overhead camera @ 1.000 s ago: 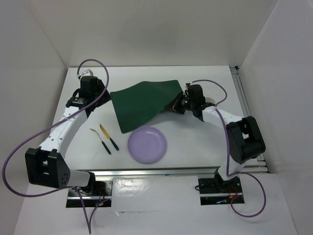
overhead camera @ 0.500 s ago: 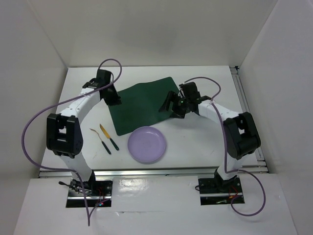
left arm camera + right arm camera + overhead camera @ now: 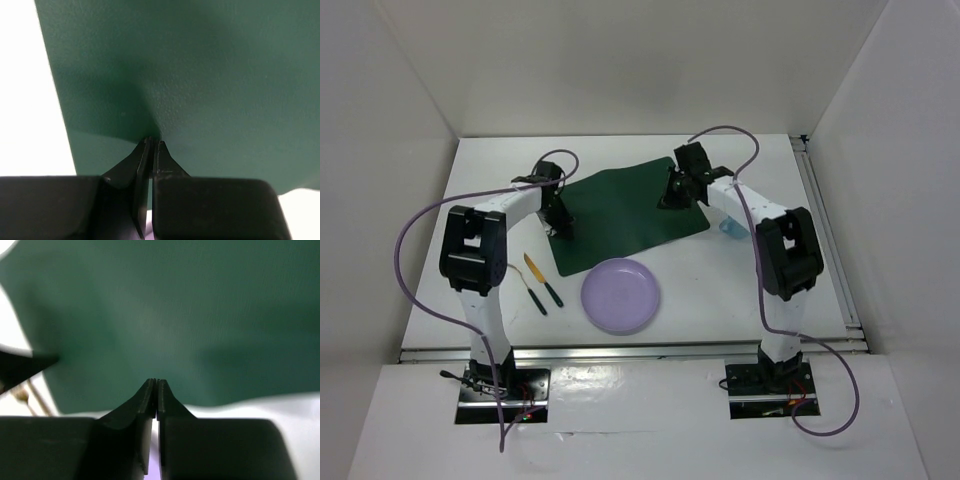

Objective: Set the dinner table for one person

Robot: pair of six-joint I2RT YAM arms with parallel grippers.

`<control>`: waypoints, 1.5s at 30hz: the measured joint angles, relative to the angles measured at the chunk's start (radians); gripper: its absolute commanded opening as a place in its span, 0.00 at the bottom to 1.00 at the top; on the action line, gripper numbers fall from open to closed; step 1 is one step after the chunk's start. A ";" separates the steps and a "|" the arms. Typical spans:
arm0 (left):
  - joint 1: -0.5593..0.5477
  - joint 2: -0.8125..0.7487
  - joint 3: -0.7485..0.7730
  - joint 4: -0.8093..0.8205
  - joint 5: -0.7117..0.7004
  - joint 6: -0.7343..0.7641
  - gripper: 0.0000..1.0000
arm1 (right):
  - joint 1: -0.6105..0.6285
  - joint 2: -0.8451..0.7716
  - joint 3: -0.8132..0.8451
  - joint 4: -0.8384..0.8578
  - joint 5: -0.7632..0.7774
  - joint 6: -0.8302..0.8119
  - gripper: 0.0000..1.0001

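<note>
Table (image 3: 740,290) lies under the mat (image 3: 620,215), which is spread out roughly flat. Left gripper (image 3: 151,141) pinches the mat's left edge, jaws nearly shut. Right gripper (image 3: 154,381) is shut on nothing, above the mat. Plate (image 3: 621,295), knife (image 3: 542,280) and fork (image 3: 534,297) sit off the mat on its near side, not yet placed.

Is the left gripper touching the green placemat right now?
Touching. The left wrist view shows the left gripper pinched shut on the placemat, which puckers at its tips.
</note>
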 measured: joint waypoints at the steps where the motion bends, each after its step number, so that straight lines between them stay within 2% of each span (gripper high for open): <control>1: 0.001 0.002 0.008 -0.005 -0.005 -0.002 0.00 | -0.003 0.034 0.038 -0.005 0.021 -0.001 0.04; 3: -0.002 0.014 0.023 -0.014 -0.017 -0.017 0.00 | -0.009 0.111 0.101 -0.005 0.056 -0.001 0.00; 9: -0.004 0.102 0.164 -0.103 -0.020 -0.022 0.00 | -0.043 0.280 0.167 -0.060 0.102 0.032 0.00; 14: -0.007 0.216 0.349 -0.166 -0.046 -0.011 0.00 | -0.058 0.270 0.136 -0.040 0.114 0.073 0.00; 21: -0.008 0.386 0.647 -0.237 -0.080 0.037 0.00 | -0.057 0.185 -0.018 0.043 0.112 0.128 0.00; 23: -0.009 0.408 0.688 -0.240 -0.081 0.043 0.00 | -0.054 0.167 -0.047 0.056 0.113 0.142 0.00; 27: -0.011 0.403 0.674 -0.225 -0.081 0.061 0.00 | -0.042 0.149 -0.072 0.059 0.129 0.153 0.00; 37: -0.012 0.269 0.436 -0.110 -0.090 0.062 0.00 | -0.035 0.171 -0.019 0.002 0.156 0.130 0.00; 45: -0.012 0.230 0.375 -0.110 -0.105 0.060 0.00 | -0.031 0.188 0.013 -0.025 0.156 0.108 0.00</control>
